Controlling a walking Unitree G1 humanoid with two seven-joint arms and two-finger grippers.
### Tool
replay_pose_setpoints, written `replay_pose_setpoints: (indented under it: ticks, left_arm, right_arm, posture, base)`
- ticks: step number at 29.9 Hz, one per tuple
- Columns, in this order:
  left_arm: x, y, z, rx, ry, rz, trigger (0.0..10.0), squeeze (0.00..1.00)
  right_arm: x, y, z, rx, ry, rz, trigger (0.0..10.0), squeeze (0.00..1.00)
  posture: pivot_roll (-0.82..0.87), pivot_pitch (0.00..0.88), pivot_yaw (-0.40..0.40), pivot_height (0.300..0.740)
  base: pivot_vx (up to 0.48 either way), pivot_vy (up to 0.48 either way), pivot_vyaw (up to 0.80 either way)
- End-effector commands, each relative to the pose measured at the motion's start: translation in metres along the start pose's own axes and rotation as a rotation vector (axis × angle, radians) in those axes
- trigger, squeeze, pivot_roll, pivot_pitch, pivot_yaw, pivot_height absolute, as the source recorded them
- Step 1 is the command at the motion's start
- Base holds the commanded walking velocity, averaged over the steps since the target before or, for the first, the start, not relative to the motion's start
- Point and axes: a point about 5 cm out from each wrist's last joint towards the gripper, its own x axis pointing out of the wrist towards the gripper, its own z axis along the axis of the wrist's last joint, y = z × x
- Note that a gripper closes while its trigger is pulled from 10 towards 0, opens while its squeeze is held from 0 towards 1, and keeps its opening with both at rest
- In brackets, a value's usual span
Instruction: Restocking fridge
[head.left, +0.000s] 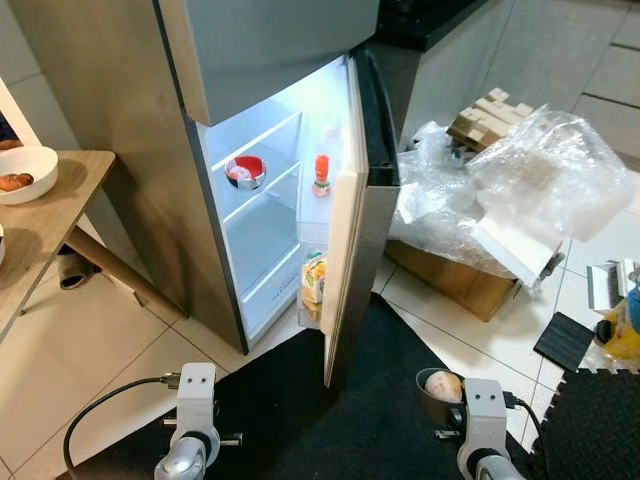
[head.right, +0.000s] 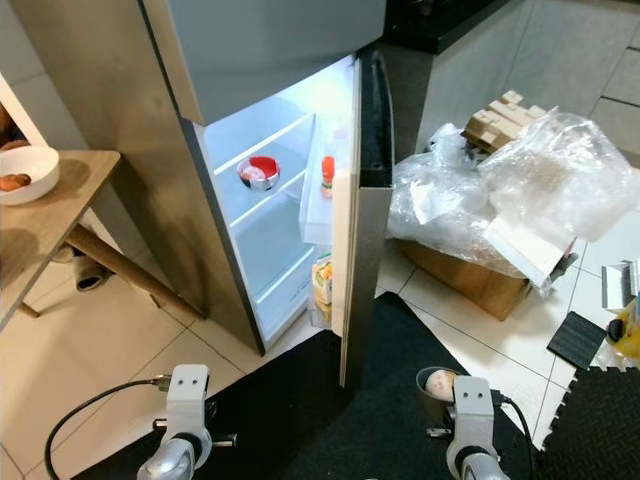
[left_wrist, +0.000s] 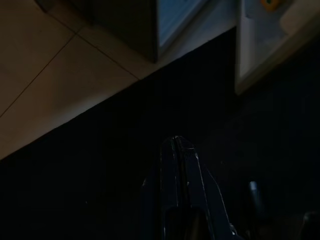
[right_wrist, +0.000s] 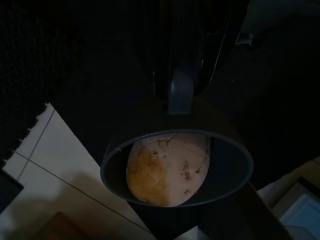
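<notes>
The fridge (head.left: 270, 150) stands ahead with its lower door (head.left: 345, 230) swung open and the inside lit. An open bowl with a red inside (head.left: 245, 171) sits on an upper shelf. An orange bottle (head.left: 321, 174) and a juice carton (head.left: 314, 285) stand in the door racks. My right gripper (right_wrist: 180, 92) is shut on the handle of a dark grey cup (right_wrist: 177, 167) holding a cracked brown bun (right_wrist: 167, 167), low at the right over the black mat (head.left: 330, 420). My left gripper (left_wrist: 177, 150) hangs shut over the mat, holding nothing.
A wooden table (head.left: 40, 225) with a white bowl (head.left: 25, 172) of food stands at the left. A cardboard box (head.left: 460, 280) under crumpled clear plastic (head.left: 520, 180) lies right of the fridge. Foam mats (head.left: 590, 420) and small items lie at the far right.
</notes>
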Motion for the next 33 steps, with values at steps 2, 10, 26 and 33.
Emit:
replay_pose_setpoints:
  ticks: [2, 10, 26, 33]
  left_arm:
    - [-0.002, -0.001, -0.005, 0.000, 0.010, 0.002, 10.0, 0.00]
    - [-0.002, -0.002, -0.004, -0.006, 0.003, 0.012, 10.0, 0.00]
    - [0.000, 0.013, 0.019, -0.025, -0.141, 0.138, 10.0, 0.00]
    - [0.011, 0.003, 0.043, 0.046, -0.161, 0.062, 10.0, 0.00]
  right_arm:
    - [0.001, 0.001, 0.004, -0.001, -0.025, 0.004, 10.0, 0.00]
    - [0.001, 0.000, 0.005, -0.004, -0.024, 0.006, 10.0, 0.00]
    - [0.002, 0.000, 0.006, -0.010, -0.027, 0.009, 10.0, 0.00]
    - [0.002, 0.001, 0.005, -0.012, -0.024, 0.011, 10.0, 0.00]
  posture:
    - [-0.13, 0.094, -0.019, 0.736]
    - [-0.13, 0.093, -0.025, 0.736]
    - [-0.14, 0.092, -0.028, 0.736]
    - [-0.13, 0.092, -0.031, 0.736]
  base:
    - [0.000, -0.480, 0.00]
    - [0.000, -0.480, 0.00]
    - [0.000, -0.051, 0.00]
    - [0.000, 0.000, 0.00]
